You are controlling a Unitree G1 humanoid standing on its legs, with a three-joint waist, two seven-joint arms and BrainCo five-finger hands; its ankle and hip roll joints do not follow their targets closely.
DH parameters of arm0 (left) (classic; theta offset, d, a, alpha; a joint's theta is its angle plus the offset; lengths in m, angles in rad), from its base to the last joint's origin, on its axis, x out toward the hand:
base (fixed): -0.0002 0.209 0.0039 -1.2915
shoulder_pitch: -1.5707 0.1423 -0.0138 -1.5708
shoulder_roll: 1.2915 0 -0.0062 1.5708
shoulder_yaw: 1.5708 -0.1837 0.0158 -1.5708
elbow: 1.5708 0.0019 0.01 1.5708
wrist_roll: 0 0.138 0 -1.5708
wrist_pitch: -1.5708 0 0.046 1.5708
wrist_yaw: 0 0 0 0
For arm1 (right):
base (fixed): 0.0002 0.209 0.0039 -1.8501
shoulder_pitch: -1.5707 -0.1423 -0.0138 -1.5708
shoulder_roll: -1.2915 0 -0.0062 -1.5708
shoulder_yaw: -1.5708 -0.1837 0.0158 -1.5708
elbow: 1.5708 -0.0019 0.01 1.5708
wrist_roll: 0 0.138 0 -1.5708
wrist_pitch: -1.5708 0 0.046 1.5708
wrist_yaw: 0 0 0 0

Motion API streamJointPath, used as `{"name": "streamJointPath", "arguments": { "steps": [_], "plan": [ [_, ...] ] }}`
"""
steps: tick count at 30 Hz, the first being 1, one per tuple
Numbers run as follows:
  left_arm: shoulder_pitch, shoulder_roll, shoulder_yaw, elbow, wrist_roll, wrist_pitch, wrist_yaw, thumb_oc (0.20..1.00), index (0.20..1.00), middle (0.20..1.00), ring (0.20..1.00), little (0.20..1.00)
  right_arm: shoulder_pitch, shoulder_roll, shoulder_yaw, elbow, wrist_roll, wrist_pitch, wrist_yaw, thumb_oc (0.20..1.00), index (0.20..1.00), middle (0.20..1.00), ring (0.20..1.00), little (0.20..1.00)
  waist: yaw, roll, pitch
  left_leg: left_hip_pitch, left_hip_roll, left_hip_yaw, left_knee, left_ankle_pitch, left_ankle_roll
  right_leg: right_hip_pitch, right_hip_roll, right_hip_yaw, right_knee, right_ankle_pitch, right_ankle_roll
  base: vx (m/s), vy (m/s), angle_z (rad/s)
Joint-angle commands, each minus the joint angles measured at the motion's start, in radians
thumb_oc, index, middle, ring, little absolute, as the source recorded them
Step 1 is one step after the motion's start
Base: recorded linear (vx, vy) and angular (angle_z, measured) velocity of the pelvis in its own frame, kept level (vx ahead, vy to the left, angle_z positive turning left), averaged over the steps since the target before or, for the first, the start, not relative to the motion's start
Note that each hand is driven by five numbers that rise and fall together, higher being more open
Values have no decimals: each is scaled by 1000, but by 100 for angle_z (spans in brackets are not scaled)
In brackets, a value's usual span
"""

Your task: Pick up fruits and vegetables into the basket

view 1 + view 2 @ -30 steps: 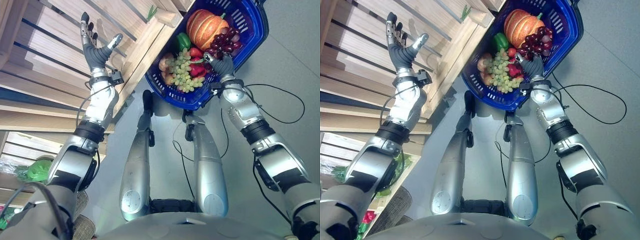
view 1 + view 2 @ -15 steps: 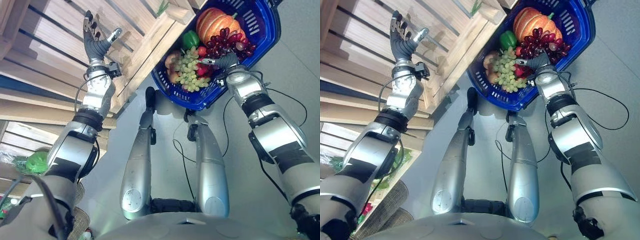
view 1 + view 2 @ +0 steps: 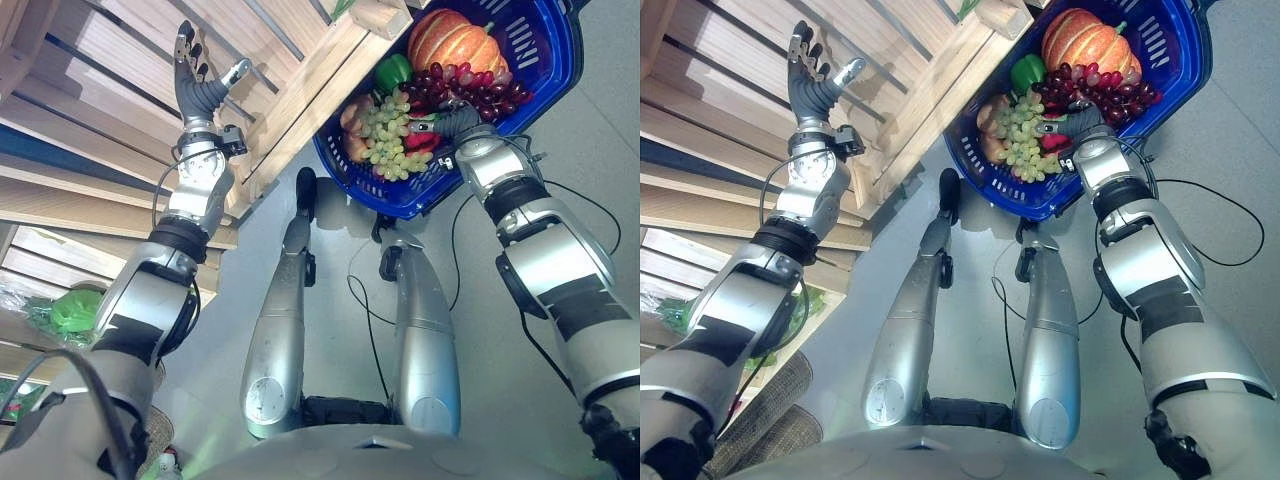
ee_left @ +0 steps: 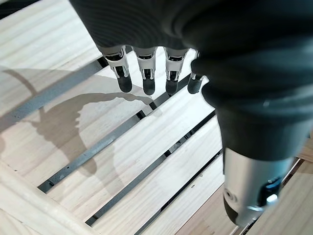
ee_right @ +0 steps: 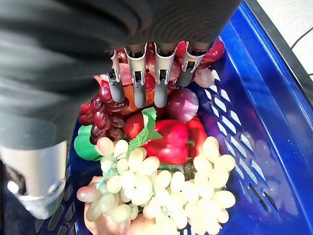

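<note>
A blue plastic basket [image 3: 545,75] stands on the floor, full of produce: an orange pumpkin [image 3: 452,36], dark red grapes [image 3: 478,88], green grapes [image 3: 388,135], a green pepper [image 3: 394,72] and a red pepper [image 5: 172,142]. My right hand [image 3: 450,120] hovers over the fruit inside the basket with straight fingers [image 5: 139,83], holding nothing. Raised in front of the wooden slatted shelf [image 3: 110,90] is my left hand [image 3: 198,92], open and empty, its fingers [image 4: 146,73] close to the slats.
The pale wooden shelving [image 3: 710,150] fills the left side, with a crate edge [image 3: 310,90] next to the basket. A green vegetable in a bag [image 3: 70,310] lies on a lower shelf. Grey floor [image 3: 600,140] lies right of the basket.
The camera has shifted slightly. My right hand has moved down and opened over the basket's fruit. The left hand stays raised by the shelf.
</note>
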Motion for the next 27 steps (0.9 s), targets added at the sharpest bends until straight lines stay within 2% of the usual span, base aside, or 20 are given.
{"name": "streamJointPath", "arguments": {
  "steps": [1,6,12,14,16,18,19,20,21,23,24,27],
  "plan": [
    [7,-28,31,35,45,-11,7,1000,1000,1000,1000,1000,24,-28,9,17,-30,-14,-41,1000,1000,1000,1000,1000,-3,1,-45,24,-60,43,148,-176,16,85,54,57,-181,98,117,0,0,0],
    [100,-28,29,47,92,27,-35,1000,1000,1000,1000,1000,102,-28,-16,-1,-27,-51,-67,1000,1000,1000,1000,1000,-2,1,-45,138,-60,39,96,-172,15,189,49,64,-226,105,125,12,26,-1],
    [294,-24,22,77,155,76,-131,1000,1000,1000,1000,1000,290,-31,-76,-46,-44,-125,-91,1000,1000,1000,1000,1000,6,-19,-45,379,-52,45,-10,-160,11,440,16,58,-349,135,143,44,-1,-3],
    [341,-24,18,87,181,93,-156,1000,1000,1000,1000,1000,339,-33,-90,-60,-53,-143,-98,1000,1000,1000,1000,1000,9,-24,-71,418,-50,48,-37,-159,11,485,11,57,-377,139,147,71,-38,0],
    [434,-39,6,108,218,104,-185,1000,1000,1000,1000,1000,448,-23,-115,-79,-54,-175,-110,1000,1000,1000,1000,1000,14,-34,-135,480,-47,45,-73,-161,12,562,4,54,-424,146,150,163,-62,1],
    [496,-48,7,115,246,118,-201,1000,1000,1000,1000,1000,525,-12,-129,-98,-50,-192,-117,1000,1000,1000,1000,1000,16,-40,-174,523,-45,44,-95,-164,13,616,4,53,-453,147,150,197,-93,8],
    [556,-57,18,140,289,131,-236,1000,1000,1000,1000,1000,610,-2,-160,-102,-59,-207,-115,1000,1000,1000,1000,1000,17,-51,-222,573,-43,37,-115,-170,15,680,7,57,-485,148,152,196,-101,8],
    [563,-58,18,142,295,131,-240,1000,1000,1000,1000,1000,619,-1,-163,-102,-58,-209,-113,1000,1000,1000,1000,1000,17,-52,-226,580,-43,36,-118,-170,15,687,7,57,-490,149,152,205,-95,7],
    [598,-65,27,156,323,137,-264,1000,1000,1000,1000,1000,674,5,-183,-97,-63,-233,-106,1000,1000,1000,1000,1000,19,-56,-256,605,-43,34,-128,-173,17,716,8,60,-503,150,154,158,-45,15],
    [663,-68,38,193,373,125,-303,1000,1000,1000,1000,1000,763,17,-216,-85,-68,-261,-101,1000,1000,1000,1000,1000,21,-61,-301,652,-39,34,-146,-180,22,759,10,62,-518,150,157,249,-47,27],
    [711,-74,51,226,416,119,-334,1000,1000,1000,1000,1000,836,32,-242,-69,-69,-283,-98,1000,1000,1000,1000,1000,21,-65,-347,692,-36,35,-159,-187,26,795,12,66,-528,148,159,276,-29,26],
    [781,-78,74,277,471,104,-377,1000,1000,1000,1000,1000,942,63,-278,-46,-89,-299,-91,1000,1000,1000,1000,1000,15,-67,-411,751,-27,43,-180,-198,30,843,17,77,-540,141,162,205,-7,10]
  ]
}}
